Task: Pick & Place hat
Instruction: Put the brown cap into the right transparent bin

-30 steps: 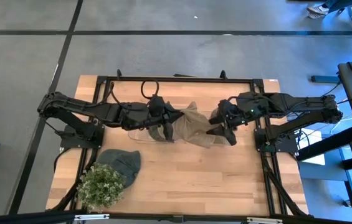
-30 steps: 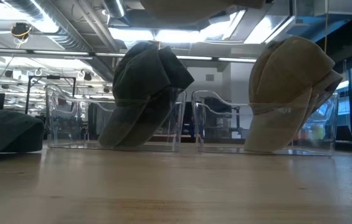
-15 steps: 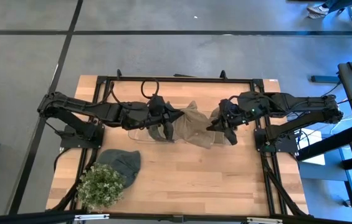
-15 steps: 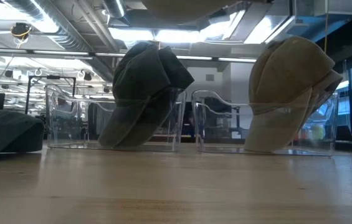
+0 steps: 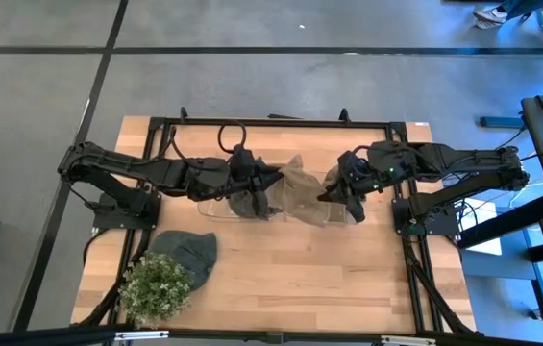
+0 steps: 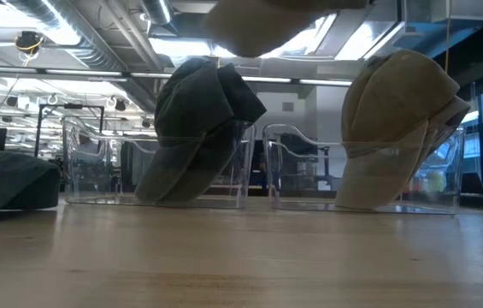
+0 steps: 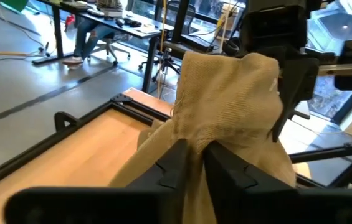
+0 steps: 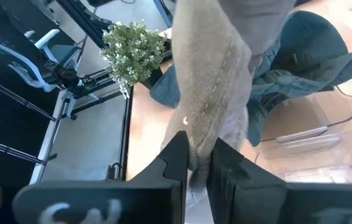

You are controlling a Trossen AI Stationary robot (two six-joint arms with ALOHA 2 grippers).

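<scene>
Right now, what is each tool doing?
Left tool: shut on the tan fabric hat.
Right tool: shut on the same hat, held between both arms above the table.

Both arms are stretched in toward the middle of the bench, facing each other up off the surface, left claw [image 5: 269, 182] pinched shut on one side of the tan hat [image 5: 300, 190] and right claw [image 5: 331, 192] clamped on the opposite side, wrists roughly level.
</scene>
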